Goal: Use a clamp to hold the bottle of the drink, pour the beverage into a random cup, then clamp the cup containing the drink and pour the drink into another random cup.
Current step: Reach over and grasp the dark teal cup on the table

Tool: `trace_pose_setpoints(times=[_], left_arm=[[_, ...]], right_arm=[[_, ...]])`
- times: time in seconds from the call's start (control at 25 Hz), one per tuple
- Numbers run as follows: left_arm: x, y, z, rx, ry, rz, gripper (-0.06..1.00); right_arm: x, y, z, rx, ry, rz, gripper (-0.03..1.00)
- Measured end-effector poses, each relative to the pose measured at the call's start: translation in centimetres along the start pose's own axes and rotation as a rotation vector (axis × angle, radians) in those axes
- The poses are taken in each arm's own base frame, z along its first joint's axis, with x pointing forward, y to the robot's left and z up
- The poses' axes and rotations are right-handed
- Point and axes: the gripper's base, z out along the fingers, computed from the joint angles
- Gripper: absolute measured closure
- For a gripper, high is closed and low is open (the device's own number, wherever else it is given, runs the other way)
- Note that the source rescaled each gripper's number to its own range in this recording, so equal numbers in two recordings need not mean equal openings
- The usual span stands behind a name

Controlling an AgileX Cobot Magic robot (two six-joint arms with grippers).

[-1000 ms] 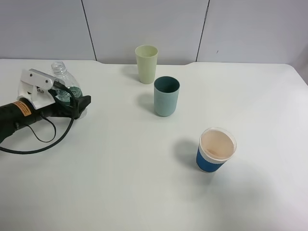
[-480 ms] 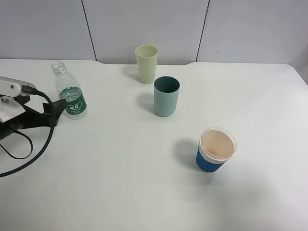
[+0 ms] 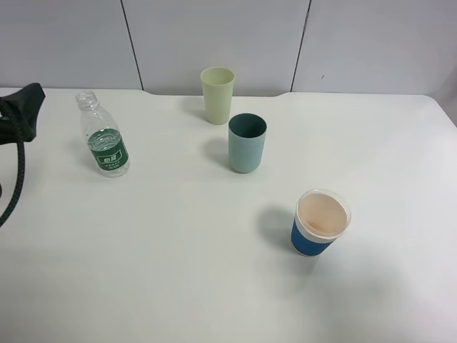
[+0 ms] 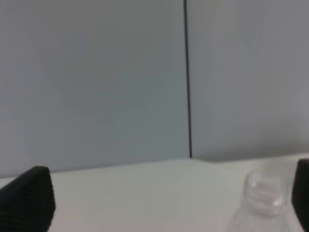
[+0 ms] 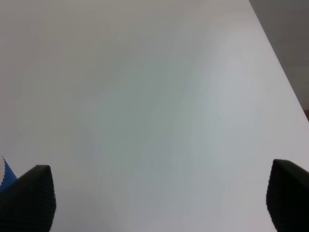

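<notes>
A clear uncapped bottle (image 3: pixel 105 136) with a green label stands upright at the table's left. My left gripper (image 3: pixel 21 107) is open and empty at the far left edge, apart from the bottle. In the left wrist view it (image 4: pixel 164 203) faces the wall, with the bottle's mouth (image 4: pixel 263 195) near one fingertip. A pale yellow-green cup (image 3: pixel 217 94), a teal cup (image 3: pixel 247 143) and a blue paper cup (image 3: pixel 320 223) with a pale beige inside stand upright. My right gripper (image 5: pixel 159 198) is open over bare table, out of the high view, with the blue cup's edge (image 5: pixel 6 170) beside one finger.
A black cable (image 3: pixel 16 182) from the left arm hangs over the table's left edge. The white table (image 3: pixel 178 271) meets a grey panelled wall (image 3: pixel 214 36) at the back.
My left gripper has let go of the bottle and pulled back to the left and upward. The bottle now stands alone. The cups have not moved.
</notes>
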Motion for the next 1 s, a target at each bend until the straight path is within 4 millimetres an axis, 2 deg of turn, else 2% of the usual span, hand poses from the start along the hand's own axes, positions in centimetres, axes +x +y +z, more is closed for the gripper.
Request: trace_pose_setpoints(times=[0.2,0.48,0.64,0.72,1.0], left_arm=[[-3.2,0.2,-1.5,-0.039,-0.063,0.003,-0.05],[-9.7,0.5,-3.8,-0.08,-0.095,0.033,-0.05],[-12.9,0.6,-6.0,-0.111,-0.082,0.039,-0.05],[-13.9,0.6,-7.3,-0.124,-0.077,0.039,-0.05],[-14.2,0.5,-11.1,-0.154,-0.009,0.02,-0.05]], right_arm=[[0.0,0.0,0.0,0.0,0.0,0.0,0.18],[0.0,0.0,0.0,0.0,0.0,0.0,0.18],[0.0,0.0,0.0,0.0,0.0,0.0,0.18],[0.0,0.0,0.0,0.0,0.0,0.0,0.18],[0.0,0.0,0.0,0.0,0.0,0.0,0.18]])
